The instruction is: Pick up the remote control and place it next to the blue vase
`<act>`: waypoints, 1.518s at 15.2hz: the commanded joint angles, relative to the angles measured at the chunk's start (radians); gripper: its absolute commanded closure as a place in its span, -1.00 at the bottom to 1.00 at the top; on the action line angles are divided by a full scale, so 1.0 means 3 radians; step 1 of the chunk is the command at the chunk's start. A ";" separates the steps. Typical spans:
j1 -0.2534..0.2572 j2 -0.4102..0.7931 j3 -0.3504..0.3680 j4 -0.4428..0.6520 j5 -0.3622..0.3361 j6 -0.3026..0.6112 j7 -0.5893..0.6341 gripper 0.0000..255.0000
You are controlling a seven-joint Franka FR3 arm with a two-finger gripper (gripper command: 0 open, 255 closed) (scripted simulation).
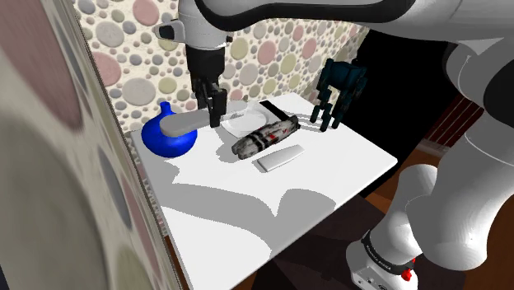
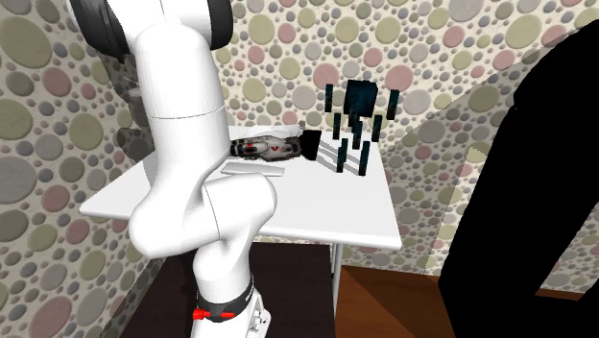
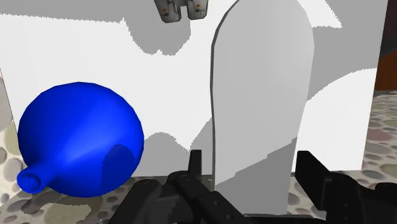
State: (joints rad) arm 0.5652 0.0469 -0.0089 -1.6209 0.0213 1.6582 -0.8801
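Note:
My gripper (image 1: 217, 114) hangs over the far left corner of the white table (image 1: 329, 177), shut on a pale grey flat remote control (image 1: 191, 123). The remote is a long slab with a rounded end (image 3: 261, 95), clasped between my fingers (image 3: 196, 167). Its free end reaches out beside the blue vase (image 1: 169, 137), a round-bellied one with a short neck. In the wrist view the vase (image 3: 79, 140) lies just beside the remote, above the white tabletop. The arm's white body hides the gripper and the vase in the second exterior view.
A dark gadget with red marks (image 1: 264, 137) (image 2: 261, 148) and a second pale flat slab (image 1: 280, 156) (image 2: 251, 169) lie mid-table. A dark teal blocky figure (image 1: 338, 92) (image 2: 357, 125) stands at the far right. Spotted walls close in beside the vase.

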 commanded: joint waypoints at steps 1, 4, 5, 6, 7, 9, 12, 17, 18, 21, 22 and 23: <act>0.0003 0.0002 0.0002 -0.0078 0.0000 0.0084 0.0005 1.00; 0.0003 -0.0010 0.0003 -0.0228 0.0000 0.0222 0.0003 1.00; 0.0003 -0.0013 0.0003 -0.0276 0.0001 0.0267 0.0002 1.00; 0.0003 -0.0014 0.0003 -0.0323 0.0001 0.0312 0.0001 1.00; 0.0003 -0.0015 0.0003 -0.0368 0.0001 0.0357 0.0000 1.00; 0.0004 -0.0015 0.0003 -0.0457 0.0001 0.0447 -0.0001 1.00; 0.0004 -0.0008 0.0003 -0.0584 0.0002 0.0580 -0.0004 1.00; 0.0004 0.0017 0.0004 -0.0778 0.0004 0.0798 -0.0008 1.00; 0.0004 0.0024 0.0004 -0.0814 0.0004 0.0842 -0.0009 1.00; 0.0004 0.0049 0.0004 -0.0918 0.0005 0.0971 -0.0012 1.00; 0.0004 0.0059 0.0004 -0.0951 0.0006 0.1014 -0.0013 1.00; 0.0005 0.0069 0.0004 -0.0983 0.0006 0.1057 -0.0014 1.00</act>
State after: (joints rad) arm 0.5663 0.0641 -0.0078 -1.9083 0.0231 1.9631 -0.8843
